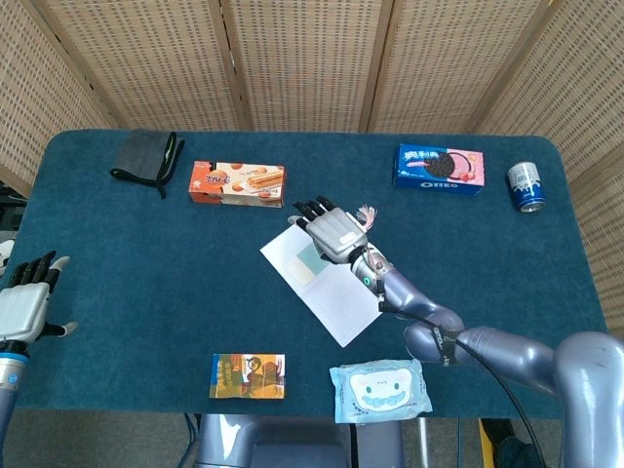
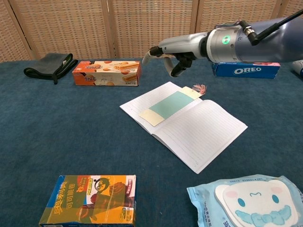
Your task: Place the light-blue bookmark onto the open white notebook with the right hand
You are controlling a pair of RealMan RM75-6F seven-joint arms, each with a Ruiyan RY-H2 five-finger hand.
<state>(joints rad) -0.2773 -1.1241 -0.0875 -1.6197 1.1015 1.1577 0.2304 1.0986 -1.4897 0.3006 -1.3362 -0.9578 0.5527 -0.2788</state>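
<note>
Blue-clothed surface (image 2: 57,156) carries a thin, light, bendable light-blue bookmark (image 2: 171,103) lying flat on the open white notebook (image 2: 199,130), best pinched at its tasselled 1 o'clock end, right hand (image 2: 174,53) above with fingers loosely curled, empty.

One open notebook (image 2: 189,125), one bookmark (image 2: 170,105), three snack boxes (image 1: 237,182) (image 1: 440,168) (image 1: 248,375), one can (image 1: 526,186), one wipes pack (image 1: 379,389), one dark cloth (image 1: 146,159), two robot hands (image 1: 334,230) (image 1: 26,297).

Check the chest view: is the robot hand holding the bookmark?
No. The right robot hand hangs empty above the table, while the bookmark lies flat on the notebook.
</note>
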